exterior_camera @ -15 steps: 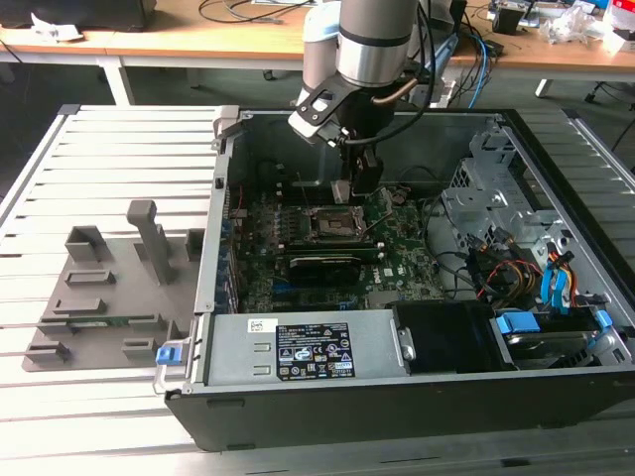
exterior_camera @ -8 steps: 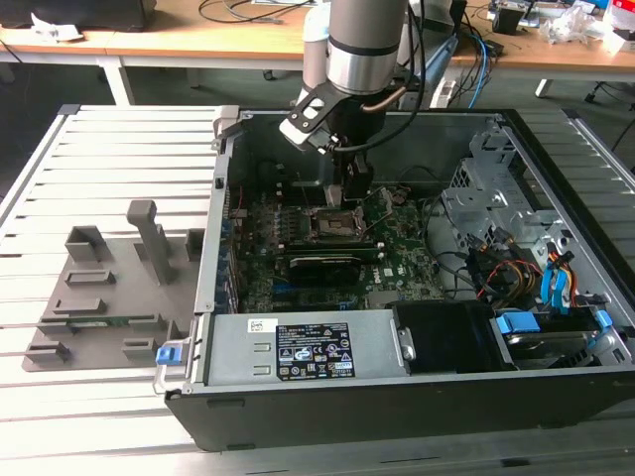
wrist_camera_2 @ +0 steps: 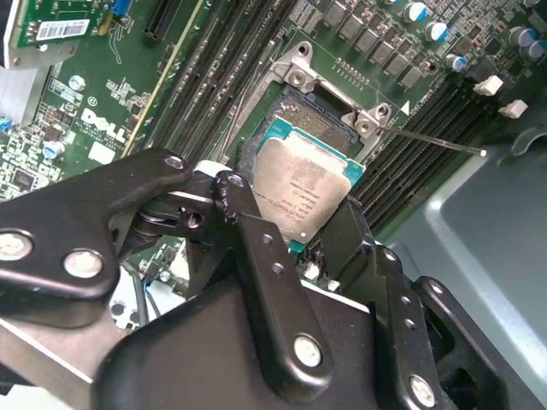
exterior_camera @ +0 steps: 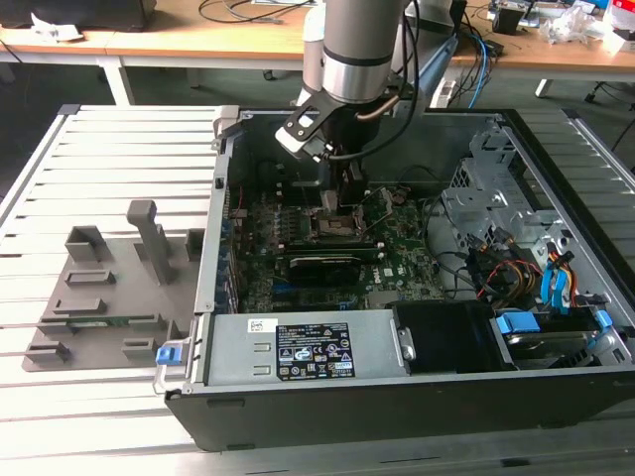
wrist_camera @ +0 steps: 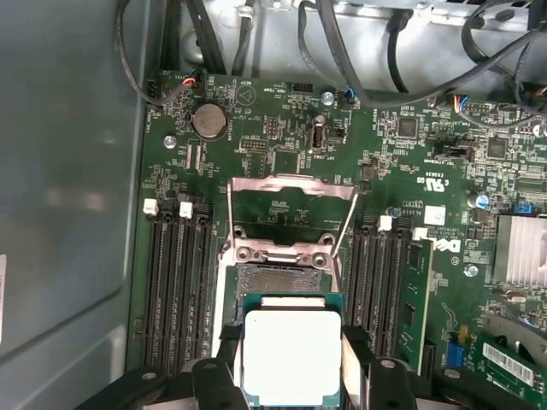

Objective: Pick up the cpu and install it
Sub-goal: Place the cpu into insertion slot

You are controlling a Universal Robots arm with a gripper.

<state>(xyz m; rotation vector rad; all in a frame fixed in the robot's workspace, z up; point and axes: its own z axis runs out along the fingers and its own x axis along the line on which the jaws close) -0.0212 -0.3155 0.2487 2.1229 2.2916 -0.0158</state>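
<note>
- gripper is clenched on the cpu, gripped at two opposite edges.
- the cpu is held just over the open socket on the motherboard inside the case.

From my station I count one cpu, one claw with two fingers, and one open socket frame on one motherboard. I also count one round coin battery and, in the first wrist view, four white slot latches. In the exterior view I make out one computer case, one grey moulded tray and one slatted desk.
</note>
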